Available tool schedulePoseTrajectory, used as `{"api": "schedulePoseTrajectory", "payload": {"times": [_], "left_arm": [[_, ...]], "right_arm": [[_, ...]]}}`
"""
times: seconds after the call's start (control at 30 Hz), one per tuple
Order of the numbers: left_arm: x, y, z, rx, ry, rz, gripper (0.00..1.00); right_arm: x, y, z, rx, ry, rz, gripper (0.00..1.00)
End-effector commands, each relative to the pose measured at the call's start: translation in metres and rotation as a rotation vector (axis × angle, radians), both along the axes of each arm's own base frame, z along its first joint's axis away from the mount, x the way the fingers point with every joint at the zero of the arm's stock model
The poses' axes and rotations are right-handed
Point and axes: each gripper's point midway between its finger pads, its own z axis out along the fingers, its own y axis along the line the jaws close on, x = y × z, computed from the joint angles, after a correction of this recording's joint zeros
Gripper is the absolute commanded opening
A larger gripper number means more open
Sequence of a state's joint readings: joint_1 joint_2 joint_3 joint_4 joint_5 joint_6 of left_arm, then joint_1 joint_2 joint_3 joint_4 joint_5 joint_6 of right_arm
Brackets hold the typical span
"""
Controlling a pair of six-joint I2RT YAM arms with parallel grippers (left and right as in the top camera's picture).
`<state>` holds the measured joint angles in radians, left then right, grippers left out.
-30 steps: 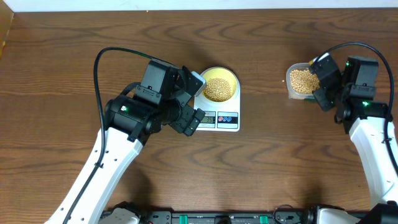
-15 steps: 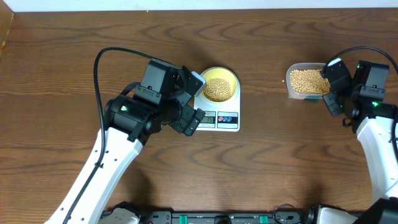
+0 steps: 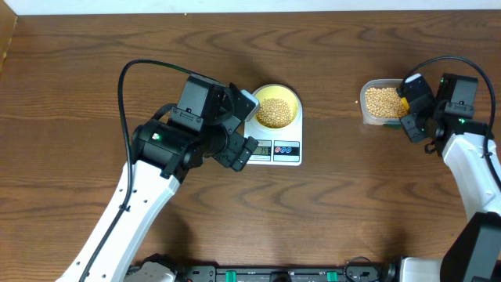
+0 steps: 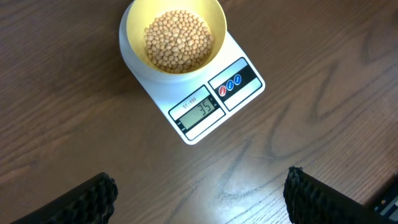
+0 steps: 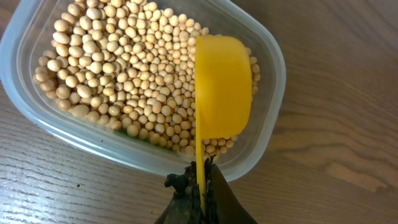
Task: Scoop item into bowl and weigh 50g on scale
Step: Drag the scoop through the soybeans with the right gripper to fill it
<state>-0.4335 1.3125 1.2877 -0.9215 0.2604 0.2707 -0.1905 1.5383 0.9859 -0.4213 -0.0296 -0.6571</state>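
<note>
35 is shown on the scale [image 4: 214,87] display [image 4: 200,110] in the left wrist view. Small print above it is read, faintly, as SF-400. Overhead, the digits are small but readable.

You'll find the bowl [image 4: 135,18] on the far part of the scale [image 4: 245,81], beans [image 4: 178,40] heaped inside it. Well to its right on the table [image 3: 337,204] sits the plastic tub [image 5: 267,93] of beans, the scoop [image 5: 222,87] over its right end.

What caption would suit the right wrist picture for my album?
The right claw holds a yellow scoop over tan beans in a clear plastic tub.
</note>
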Motion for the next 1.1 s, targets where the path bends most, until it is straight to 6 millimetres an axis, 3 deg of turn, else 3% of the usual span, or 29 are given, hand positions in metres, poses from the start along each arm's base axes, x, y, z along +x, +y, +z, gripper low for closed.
{"api": "schedulePoseTrajectory", "payload": {"times": [0.0,0.1,0.3,0.57,1.07], "left_arm": [[-0.002,0.001,0.001,0.002,-0.006,-0.013,0.88],[-0.002,0.001,0.001,0.002,-0.006,-0.013,0.88],[-0.002,0.001,0.001,0.002,-0.006,-0.013,0.88],[-0.002,0.001,0.001,0.002,-0.006,-0.013,0.88],[-0.002,0.001,0.001,0.002,-0.006,-0.013,0.88]], "right_arm": [[0.001,0.000,-0.005,0.017,0.006,-0.014,0.01],[0.002,0.003,-0.008,0.036,0.007,-0.001,0.01],[0.005,0.033,-0.012,0.185,0.003,0.089,0.01],[0.003,0.045,-0.030,0.240,0.052,0.086,0.01],[0.004,0.071,-0.023,0.401,0.039,0.129,0.01]]}}
